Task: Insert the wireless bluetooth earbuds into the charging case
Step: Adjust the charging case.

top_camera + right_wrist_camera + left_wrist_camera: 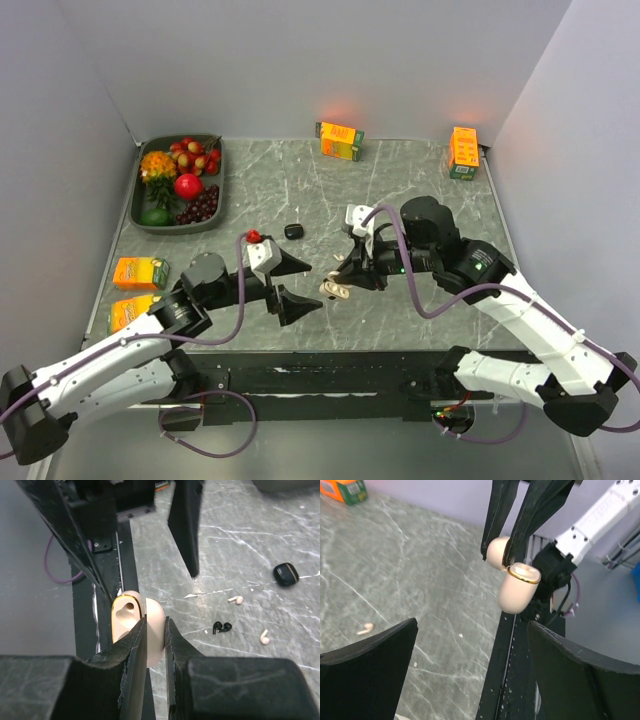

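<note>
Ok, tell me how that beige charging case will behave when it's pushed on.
The charging case looks glossy and rounded, so it may slip or swivel between the right gripper's narrow fingers. Only one half is pinched, the other hangs open, so pressing there would likely swing it.

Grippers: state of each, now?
Left gripper: open, holding nothing.
Right gripper: shut on the open beige charging case.

Left claw (pixel 315 287) blocks the way beside the charging case (pixel 336 291).

Charging case (pixel 335 291) near front edge, centre; earbuds (pixel 221 627) on table (pixel 420 190) behind it; tray (pixel 140 222) far left.
</note>
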Robot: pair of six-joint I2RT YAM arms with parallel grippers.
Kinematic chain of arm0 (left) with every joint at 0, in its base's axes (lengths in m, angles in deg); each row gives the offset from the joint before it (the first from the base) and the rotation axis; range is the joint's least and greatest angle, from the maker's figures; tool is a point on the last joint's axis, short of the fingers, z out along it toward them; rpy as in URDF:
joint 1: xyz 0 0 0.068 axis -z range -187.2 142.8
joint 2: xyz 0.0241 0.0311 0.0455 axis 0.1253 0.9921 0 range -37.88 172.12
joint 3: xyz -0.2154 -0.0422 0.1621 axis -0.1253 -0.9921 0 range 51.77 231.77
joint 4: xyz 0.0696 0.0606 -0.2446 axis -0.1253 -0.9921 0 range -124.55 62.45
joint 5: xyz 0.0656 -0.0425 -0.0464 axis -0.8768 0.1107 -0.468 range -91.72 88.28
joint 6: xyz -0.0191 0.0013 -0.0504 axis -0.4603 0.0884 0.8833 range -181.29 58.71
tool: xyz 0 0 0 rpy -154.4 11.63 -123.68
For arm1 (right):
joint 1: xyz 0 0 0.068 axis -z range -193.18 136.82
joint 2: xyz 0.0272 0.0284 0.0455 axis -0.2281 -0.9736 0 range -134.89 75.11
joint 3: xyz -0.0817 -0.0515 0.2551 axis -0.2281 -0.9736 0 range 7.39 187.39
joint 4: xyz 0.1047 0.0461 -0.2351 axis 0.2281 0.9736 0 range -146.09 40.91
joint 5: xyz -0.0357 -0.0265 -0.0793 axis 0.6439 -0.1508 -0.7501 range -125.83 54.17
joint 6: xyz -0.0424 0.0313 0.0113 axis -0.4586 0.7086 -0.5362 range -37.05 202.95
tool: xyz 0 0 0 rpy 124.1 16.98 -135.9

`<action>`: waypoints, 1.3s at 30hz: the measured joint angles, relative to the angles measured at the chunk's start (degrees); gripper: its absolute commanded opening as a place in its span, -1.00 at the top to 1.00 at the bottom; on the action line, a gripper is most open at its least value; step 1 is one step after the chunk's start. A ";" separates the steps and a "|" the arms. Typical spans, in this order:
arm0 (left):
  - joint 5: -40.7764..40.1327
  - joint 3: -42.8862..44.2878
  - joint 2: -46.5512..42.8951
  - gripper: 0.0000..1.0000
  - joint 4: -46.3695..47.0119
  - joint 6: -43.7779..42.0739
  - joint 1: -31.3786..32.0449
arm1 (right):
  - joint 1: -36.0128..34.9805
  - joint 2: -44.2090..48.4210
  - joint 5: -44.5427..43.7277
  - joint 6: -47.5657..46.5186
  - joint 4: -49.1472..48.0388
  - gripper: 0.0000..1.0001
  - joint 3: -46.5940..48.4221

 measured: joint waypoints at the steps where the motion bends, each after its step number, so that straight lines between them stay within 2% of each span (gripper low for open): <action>1: 0.85 0.00 1.14 -0.93 0.31 0.11 -0.24 | -0.07 -0.26 0.28 -0.07 -0.02 1.00 0.00; 7: 4.92 0.00 2.86 -0.93 3.32 1.92 -2.56 | -0.31 -2.78 1.03 0.02 0.00 1.00 0.02; 8: 5.29 0.00 2.71 -0.98 3.80 2.08 -2.62 | -0.31 -3.21 1.51 0.13 0.00 1.00 0.02; 15: 10.47 0.00 2.80 -0.77 7.72 2.71 -2.71 | -0.31 -5.95 4.90 0.85 -0.02 1.00 0.11; 19: 14.14 -0.44 3.45 -0.75 8.87 2.67 -2.71 | -0.31 -7.45 6.95 1.25 -0.02 1.00 1.16; 25: 15.28 -1.20 3.17 -0.72 8.33 2.27 -2.71 | -0.31 -8.52 9.35 1.90 -0.28 1.00 1.64; 29: 15.30 -1.62 2.51 -0.48 7.19 1.95 -2.71 | -0.31 -9.07 10.38 2.12 -0.44 1.00 2.21; 34: 15.76 -1.62 2.71 -0.37 6.86 1.16 -2.71 | -0.31 -9.31 11.23 2.16 -0.46 1.00 2.51; 39: 16.22 -1.62 2.71 -0.13 7.21 1.16 -2.71 | -0.61 -10.36 11.43 2.32 -0.52 1.00 3.43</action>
